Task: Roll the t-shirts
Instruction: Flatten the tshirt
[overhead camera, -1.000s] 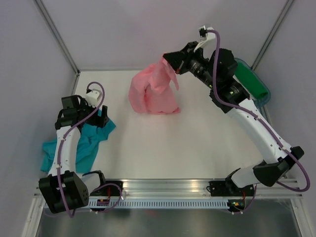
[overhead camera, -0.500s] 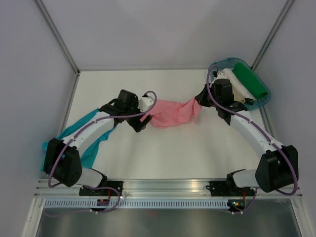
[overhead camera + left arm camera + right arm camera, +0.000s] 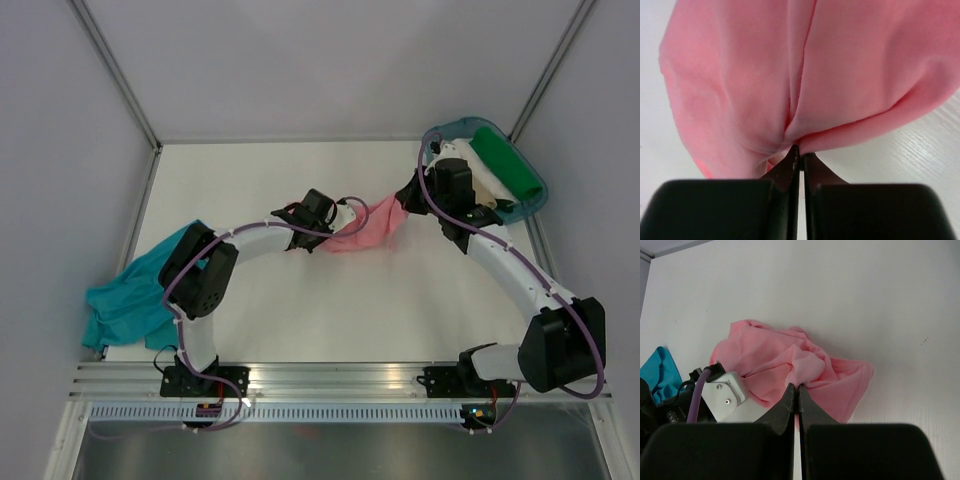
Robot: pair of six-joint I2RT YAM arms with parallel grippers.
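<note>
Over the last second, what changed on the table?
The right gripper brought the salmon-pink t-shirt down from mid-air onto the table, keeping its pinch on the shirt's right end. The left gripper swung in from over the teal t-shirt and shut on the shirt's left end. The teal t-shirt at the left edge and the tray at the back right stayed put.

The left arm point(image 3: 255, 238) and right arm point(image 3: 510, 265) are bent inward. The left pincer point(image 3: 799, 152) and right pincer point(image 3: 796, 387) are clamped on the salmon-pink t-shirt point(image 3: 370, 228).
</note>
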